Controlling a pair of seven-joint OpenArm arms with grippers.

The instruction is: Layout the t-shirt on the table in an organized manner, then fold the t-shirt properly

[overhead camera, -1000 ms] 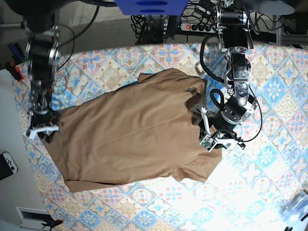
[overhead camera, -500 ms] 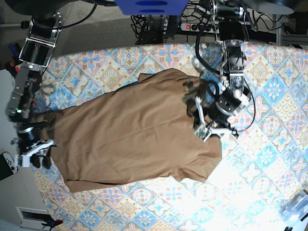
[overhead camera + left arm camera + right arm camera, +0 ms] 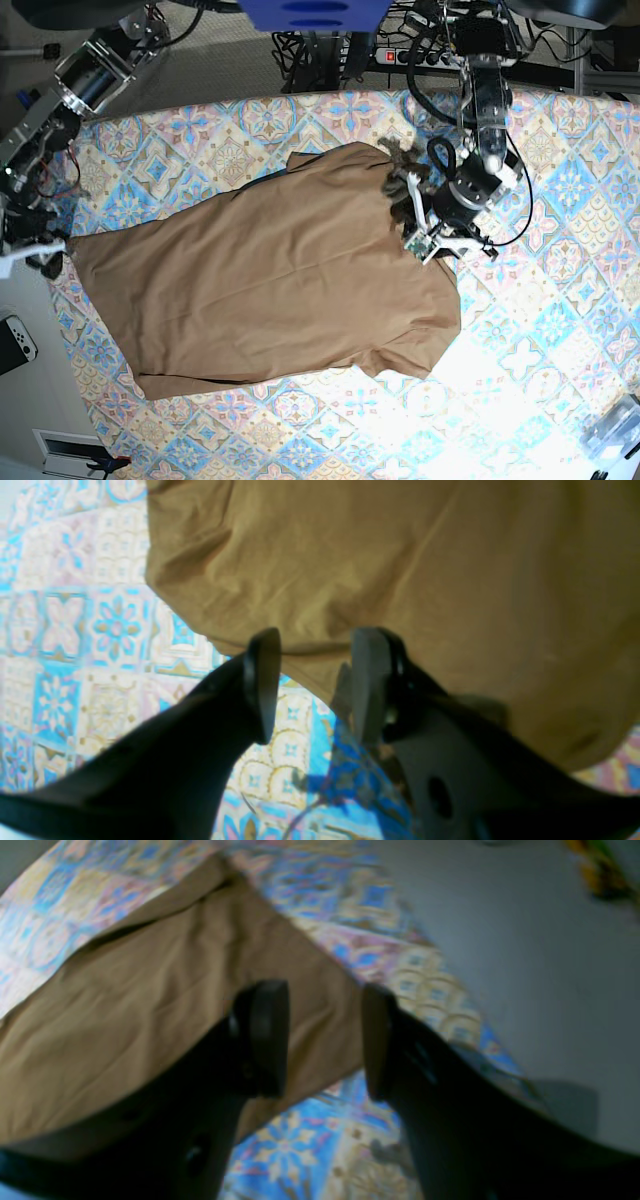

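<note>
While the t-shirt [image 3: 270,275] lies roughly spread on the tabletop [image 3: 560,330], laying-out seems unfinished: both hands, the left hand [image 3: 432,232] at three o'clock and the right hand [image 3: 30,250] at nine, gape empty and should next, I judge, pinch the crumpled collar side flat.

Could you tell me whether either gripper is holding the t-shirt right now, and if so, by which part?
Nothing is held: the left gripper and right gripper both stand open above the t-shirt, no cloth between the jaws.

We read this as a robotics lab or test room. The table [image 3: 560,330] wears a pastel tiled cloth, but behind it sit a power strip [image 3: 412,56] with a red switch, tangled black cables [image 3: 300,48] and rig frames on grey carpet [image 3: 220,70]. A game controller [image 3: 17,340] lies on the side surface at left.
</note>
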